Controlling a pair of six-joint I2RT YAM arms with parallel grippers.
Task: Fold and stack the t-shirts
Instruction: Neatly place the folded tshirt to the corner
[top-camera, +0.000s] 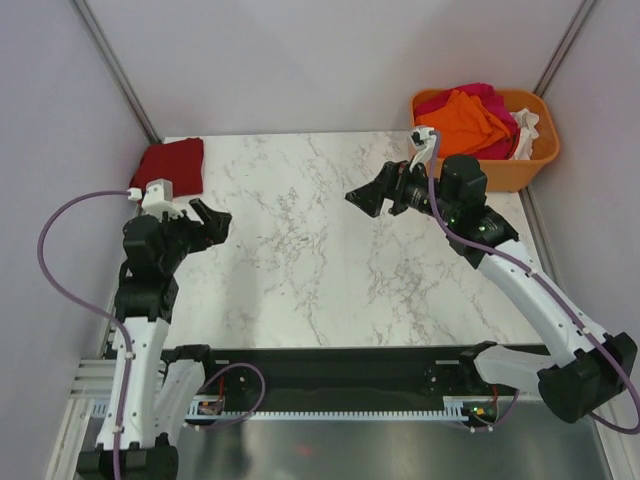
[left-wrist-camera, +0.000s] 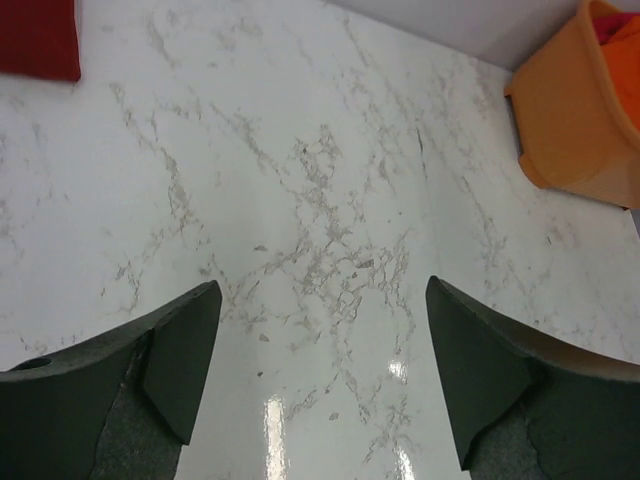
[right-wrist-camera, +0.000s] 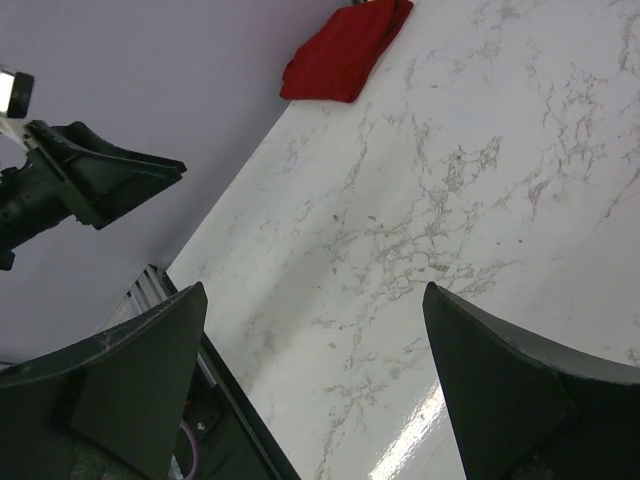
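Orange tub (top-camera: 522, 172) holds crumpled t-shirts (top-camera: 468, 116) behind right pincer (top-camera: 366, 199).

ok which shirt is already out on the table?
The dark red t-shirt, folded at the table's far-left corner. The orange shirt, magenta shirt and white shirt lie heaped in the orange tub at far right.

No text, label, brand, number or sign can be read in any view. No lettering is made out on the marbled table (left-wrist-camera: 320, 200) ahead of the fingers (left-wrist-camera: 180, 350).
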